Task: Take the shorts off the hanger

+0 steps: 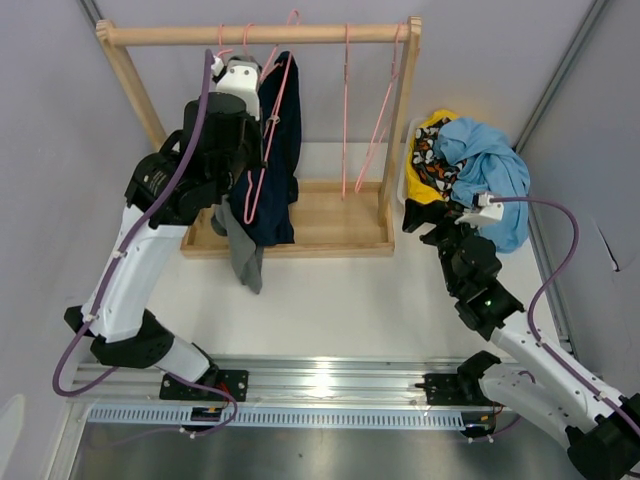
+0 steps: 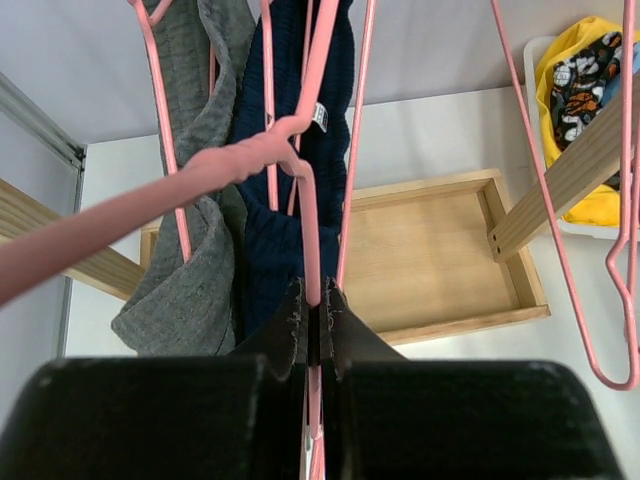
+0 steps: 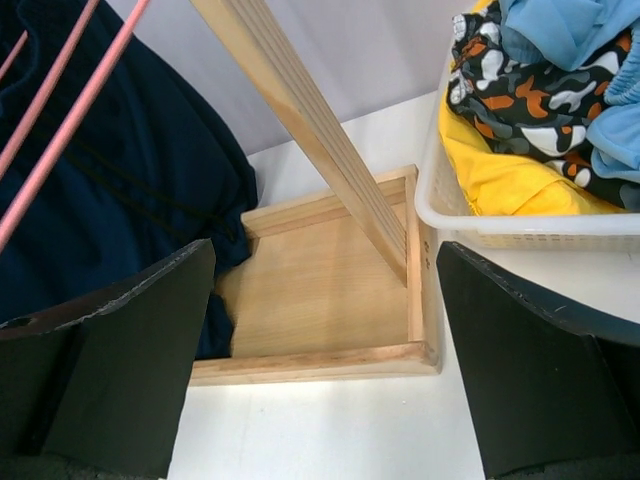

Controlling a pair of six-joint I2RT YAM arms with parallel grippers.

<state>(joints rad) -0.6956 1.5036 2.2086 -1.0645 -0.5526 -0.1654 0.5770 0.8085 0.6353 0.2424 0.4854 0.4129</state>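
Standing on white table (image 1: pixel 330 300), wooden rack (image 1: pixel 180 35) holding navy shorts (image 1: pixel 285 190), grey walls (image 1: pixel 500 50)

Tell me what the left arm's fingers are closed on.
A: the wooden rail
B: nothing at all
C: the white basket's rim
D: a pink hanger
D: the left wrist view shows the left fingers pinched together on the wire of a pink hanger, just in front of the navy garment.

The left arm rises high with the left pincer (image 2: pixel 315 310) pinched almost closed, while the right arm lies low, the right pincer (image 3: pixel 325 270) spread wide.
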